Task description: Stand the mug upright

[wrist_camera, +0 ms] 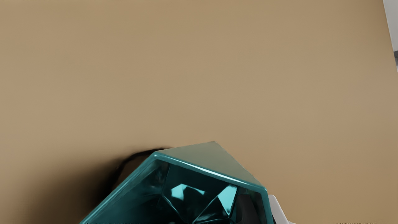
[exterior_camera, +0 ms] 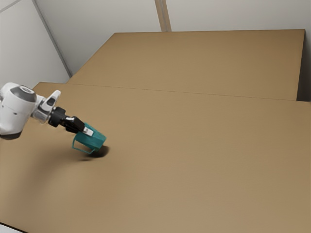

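Mug, teal, faceted, with an angular handle. Location: at the exterior view's left, at the nearer part of a plain brown table. Attitude: tilted, not upright; the open mouth leans back toward the arm, the base slants down toward the exterior view's right, and the handle lies on the near side. Contact between base and table: cannot be told. Shadow: dark, beneath and just beside the base.

Claw, black, two-fingered: clamped on the mug's wall by the rim, one dark finger inside the mouth, one pale finger against the outside.

Far side: pale walls beyond the table.
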Controlling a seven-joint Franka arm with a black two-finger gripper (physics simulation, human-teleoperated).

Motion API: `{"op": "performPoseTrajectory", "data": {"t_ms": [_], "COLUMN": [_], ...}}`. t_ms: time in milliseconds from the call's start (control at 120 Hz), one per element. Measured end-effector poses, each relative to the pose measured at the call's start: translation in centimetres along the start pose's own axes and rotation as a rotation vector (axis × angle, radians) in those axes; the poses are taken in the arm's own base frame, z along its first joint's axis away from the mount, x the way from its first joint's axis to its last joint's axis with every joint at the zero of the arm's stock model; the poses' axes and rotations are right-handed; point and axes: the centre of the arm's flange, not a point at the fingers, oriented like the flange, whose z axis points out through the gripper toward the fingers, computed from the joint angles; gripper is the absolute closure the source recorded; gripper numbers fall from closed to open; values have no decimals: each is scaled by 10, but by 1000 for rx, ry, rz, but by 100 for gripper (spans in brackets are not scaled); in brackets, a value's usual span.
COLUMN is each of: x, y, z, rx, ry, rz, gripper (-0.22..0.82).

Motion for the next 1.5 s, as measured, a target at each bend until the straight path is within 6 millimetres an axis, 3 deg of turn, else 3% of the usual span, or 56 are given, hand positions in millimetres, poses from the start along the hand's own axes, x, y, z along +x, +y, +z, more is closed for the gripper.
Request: {"op": "performPoseTrajectory", "data": {"t_ms": [250,425,575,917,1500], "x": [30,59,72,83,90], "y": [56,107,133,133,104], "z": [20,60,93,125,143], "rx": [118,272,435,713,775], "ry": [-102,-200,-289,-355,-272], "rz": [144,306,440,603,507], "gripper": [78,78,78,78,78]}}
